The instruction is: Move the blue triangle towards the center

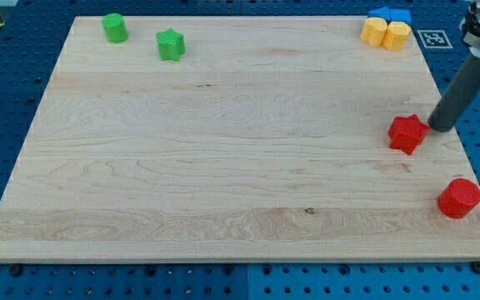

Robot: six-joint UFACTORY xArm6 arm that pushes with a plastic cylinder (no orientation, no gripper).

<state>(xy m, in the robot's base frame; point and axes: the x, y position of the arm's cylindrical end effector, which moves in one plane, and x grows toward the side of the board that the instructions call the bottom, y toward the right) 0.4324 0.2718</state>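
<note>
The blue triangle [380,14] lies at the board's top right corner, next to another blue block [399,16] and just above two yellow blocks [375,32] [397,36]. My tip [434,127] is at the view's right, just right of the red star block [407,133] and close to touching it. The tip is well below the blue triangle.
A red cylinder [459,198] sits at the lower right near the board edge. A green cylinder [114,27] and a green star block [171,44] lie at the top left. The wooden board [223,150] rests on a blue perforated table.
</note>
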